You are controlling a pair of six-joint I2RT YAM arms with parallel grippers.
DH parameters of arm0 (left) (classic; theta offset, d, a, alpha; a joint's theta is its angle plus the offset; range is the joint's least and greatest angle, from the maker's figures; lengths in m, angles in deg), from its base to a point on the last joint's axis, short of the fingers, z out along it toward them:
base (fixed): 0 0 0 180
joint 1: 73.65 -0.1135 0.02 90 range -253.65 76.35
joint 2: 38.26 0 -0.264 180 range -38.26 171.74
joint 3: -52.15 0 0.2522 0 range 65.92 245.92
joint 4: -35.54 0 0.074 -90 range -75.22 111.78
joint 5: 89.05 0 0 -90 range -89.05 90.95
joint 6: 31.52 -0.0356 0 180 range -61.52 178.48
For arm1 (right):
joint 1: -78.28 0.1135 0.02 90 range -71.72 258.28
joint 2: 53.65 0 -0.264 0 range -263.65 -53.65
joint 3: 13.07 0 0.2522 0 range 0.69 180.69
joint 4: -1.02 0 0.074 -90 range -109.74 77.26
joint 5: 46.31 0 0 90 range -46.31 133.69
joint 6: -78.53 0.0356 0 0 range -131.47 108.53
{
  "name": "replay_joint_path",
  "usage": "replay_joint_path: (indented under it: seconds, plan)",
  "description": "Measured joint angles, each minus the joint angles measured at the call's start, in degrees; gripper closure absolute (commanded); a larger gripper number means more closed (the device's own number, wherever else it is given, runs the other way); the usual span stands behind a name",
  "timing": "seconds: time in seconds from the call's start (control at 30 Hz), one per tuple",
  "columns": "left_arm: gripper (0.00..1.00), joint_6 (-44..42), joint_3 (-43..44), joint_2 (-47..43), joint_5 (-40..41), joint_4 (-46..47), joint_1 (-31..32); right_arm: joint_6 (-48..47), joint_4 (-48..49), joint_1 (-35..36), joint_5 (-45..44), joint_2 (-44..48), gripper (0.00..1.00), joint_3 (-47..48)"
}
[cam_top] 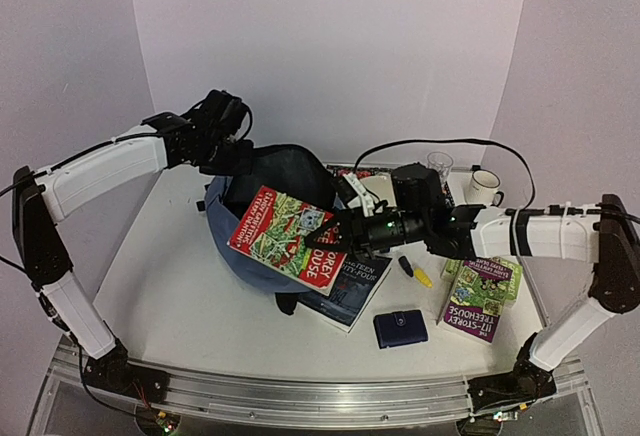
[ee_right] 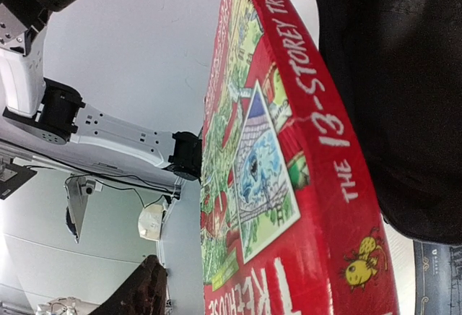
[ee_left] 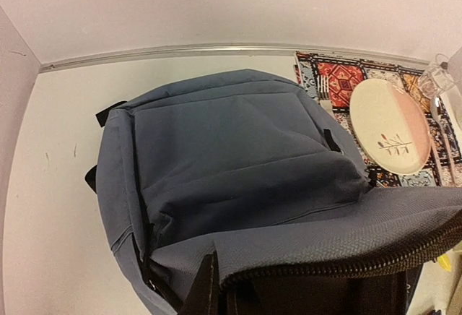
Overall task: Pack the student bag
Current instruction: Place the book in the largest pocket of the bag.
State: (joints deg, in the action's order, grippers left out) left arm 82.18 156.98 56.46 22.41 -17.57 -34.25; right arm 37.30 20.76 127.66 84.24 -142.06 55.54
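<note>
Hard against my right wrist camera is the red 13-Storey Treehouse book point(ee_right: 274, 185). My right gripper point(cam_top: 347, 228) is clamped on its 3 o'clock edge, jaws about half spread, holding it tilted over the student bag point(cam_top: 222, 231). The bag sits on the table point(cam_top: 170, 286), just 9 o'clock of centre, slumped into a rounded heap, its dark mouth facing up at 12 o'clock. From the left wrist, its body runs lengthwise from the zip point(ee_left: 346, 261) away toward the back wall point(ee_left: 216, 4). My left gripper point(cam_top: 228, 156) is squeezed fully closed, apparently pinching the mouth's rim.
</note>
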Motion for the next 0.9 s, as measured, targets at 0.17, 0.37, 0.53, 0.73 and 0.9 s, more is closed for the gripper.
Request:
replay_joint_path:
  seconds: [0.17,0.37,0.53,0.73,0.9]
  plan:
    - [1.00,0.4,-0.6,-3.1,-4.0,0.0,-0.1,2.9,-0.1,-0.8,-2.6,-3.8,1.00,-0.1]
    - [1.00,0.3,-7.6,-13.5,-7.2,-0.3,-0.1,8.0,0.1,-3.9,-5.5,-7.0,1.00,0.6]
    - [1.00,-1.0,-13.1,-21.2,-9.9,-0.7,-0.1,13.7,3.5,-5.4,-5.2,-11.9,1.00,6.0]
    - [1.00,-2.9,-18.5,-24.9,-14.5,-0.4,-0.1,19.9,5.8,-5.4,-5.2,-17.2,1.00,11.3]
    - [1.00,-2.7,-24.2,-26.4,-18.5,3.6,-0.1,21.9,5.9,-4.7,-5.3,-23.0,1.00,16.1]
